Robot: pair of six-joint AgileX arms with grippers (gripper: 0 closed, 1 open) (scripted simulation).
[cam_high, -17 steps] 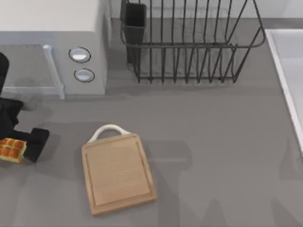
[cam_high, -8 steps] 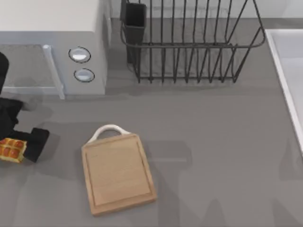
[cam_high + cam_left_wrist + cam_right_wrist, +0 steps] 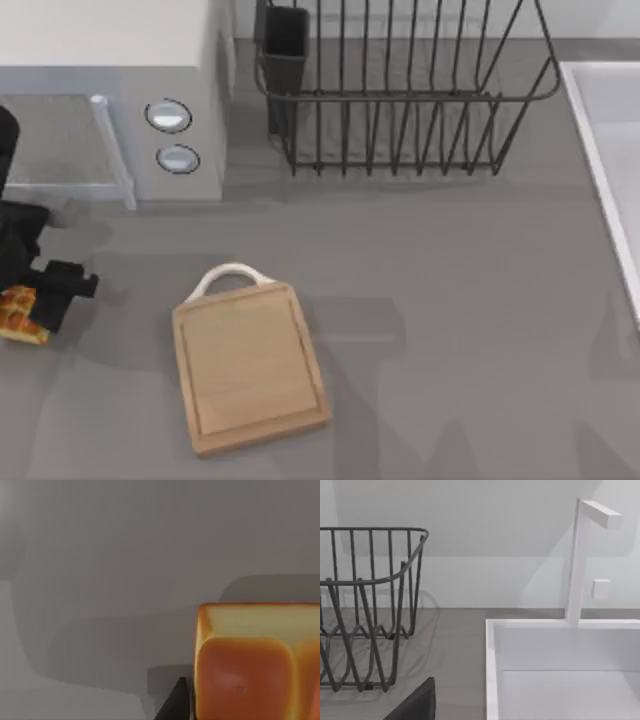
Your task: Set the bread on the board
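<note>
While the board sits bare mid-table, the left gripper is over at the left edge, clamped on the bread, well apart from the board. The right gripper's empty. Dish rack behind.

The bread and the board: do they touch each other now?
Apart. In the top view, the bread sits at the table's left edge by the left hand, and bare grey table separates it from the board.
</note>
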